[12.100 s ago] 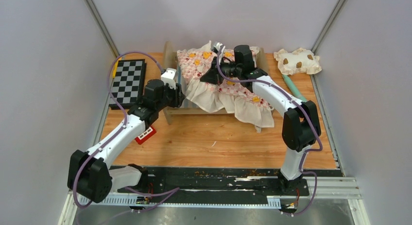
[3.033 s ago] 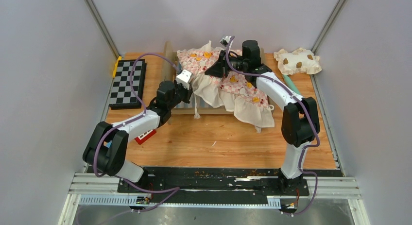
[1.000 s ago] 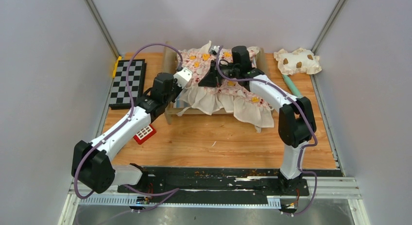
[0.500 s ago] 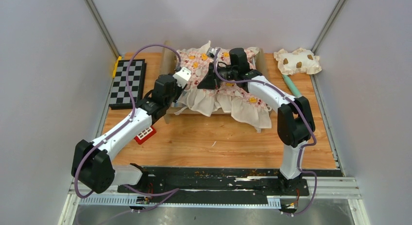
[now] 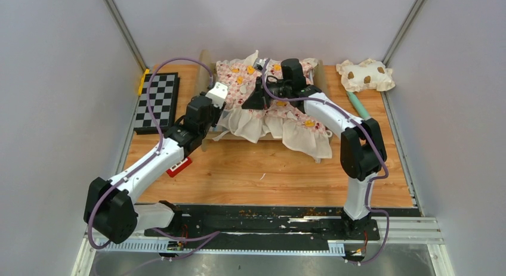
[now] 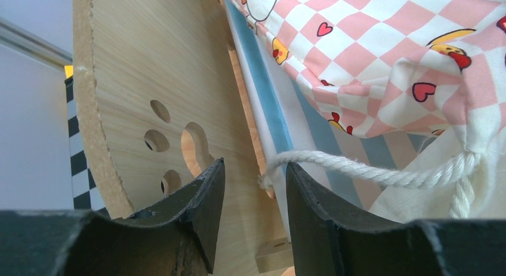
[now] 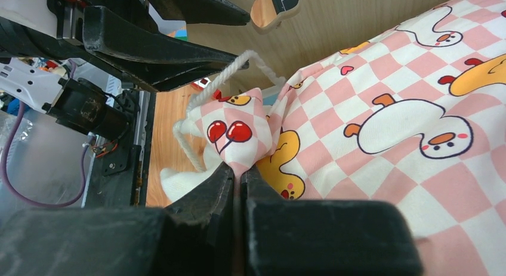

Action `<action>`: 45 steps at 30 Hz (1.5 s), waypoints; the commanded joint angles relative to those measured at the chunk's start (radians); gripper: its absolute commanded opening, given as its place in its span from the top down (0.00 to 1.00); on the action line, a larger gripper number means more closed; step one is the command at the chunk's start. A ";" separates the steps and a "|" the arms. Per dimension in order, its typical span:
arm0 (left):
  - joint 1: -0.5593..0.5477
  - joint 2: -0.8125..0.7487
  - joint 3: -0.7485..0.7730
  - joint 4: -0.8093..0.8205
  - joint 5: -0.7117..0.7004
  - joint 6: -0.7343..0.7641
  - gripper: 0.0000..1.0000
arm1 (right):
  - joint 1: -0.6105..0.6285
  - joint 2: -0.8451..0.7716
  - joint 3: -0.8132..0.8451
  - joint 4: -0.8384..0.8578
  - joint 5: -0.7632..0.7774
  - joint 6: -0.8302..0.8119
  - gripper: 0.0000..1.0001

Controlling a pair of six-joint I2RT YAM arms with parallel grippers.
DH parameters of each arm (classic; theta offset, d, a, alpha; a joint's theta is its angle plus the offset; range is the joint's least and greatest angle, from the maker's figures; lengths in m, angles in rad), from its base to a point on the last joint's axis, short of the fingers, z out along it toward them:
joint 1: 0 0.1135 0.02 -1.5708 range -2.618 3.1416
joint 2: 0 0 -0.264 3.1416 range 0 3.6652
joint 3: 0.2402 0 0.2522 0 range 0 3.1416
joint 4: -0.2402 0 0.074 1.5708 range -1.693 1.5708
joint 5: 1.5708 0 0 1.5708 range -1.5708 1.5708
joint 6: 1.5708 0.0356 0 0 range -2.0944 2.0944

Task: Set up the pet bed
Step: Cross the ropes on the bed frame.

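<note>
The pet bed's light-wood headboard with its paw cutout fills the left wrist view, with the blue-and-white striped base beside it. From above the headboard shows at the bed's left end. The pink checkered cushion lies over the bed, its ruffle hanging off the front. My left gripper is open near the headboard. The cushion's white cord ends at its right fingertip, and nothing is pinched. My right gripper is shut on a fold of the cushion near its left corner.
A checkerboard lies at the far left of the table. A cream brown-spotted pillow sits at the back right, with a teal stick below it. A small red-and-white block lies under my left forearm.
My left gripper has drawn back a little to the left. The right gripper keeps its pinch on the cushion.
</note>
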 commanded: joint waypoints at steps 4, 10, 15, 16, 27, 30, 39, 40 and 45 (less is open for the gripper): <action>0.014 -0.088 -0.022 0.034 -0.022 -0.103 0.47 | 0.003 0.016 0.061 0.060 -0.028 0.058 1.00; 0.014 -0.128 -0.030 0.030 -0.010 -0.137 0.48 | 0.004 0.021 0.068 0.051 -0.028 0.057 1.00; 0.014 -0.155 -0.053 0.038 -0.067 -0.141 0.48 | 0.020 0.042 0.098 0.031 -0.025 0.053 1.00; 0.014 -0.158 -0.056 0.034 -0.079 -0.143 0.49 | 0.027 0.047 0.106 0.029 -0.022 0.052 1.00; 0.014 -0.323 -0.182 0.053 -0.123 -0.278 0.47 | 0.062 0.081 0.151 0.042 0.019 0.077 1.00; 0.014 -0.409 -0.237 0.061 -0.125 -0.351 0.45 | 0.074 0.094 0.167 0.039 0.022 0.084 1.00; 0.014 -0.628 -0.540 0.208 0.037 -0.484 0.42 | 0.081 0.097 0.188 0.018 0.024 0.079 1.00; 0.014 -0.657 -0.579 0.251 0.048 -0.489 0.42 | 0.080 0.097 0.193 0.008 0.025 0.080 1.00; 0.008 -0.759 -0.778 0.497 0.113 -0.434 0.40 | 0.081 0.104 0.215 -0.016 0.035 0.093 1.00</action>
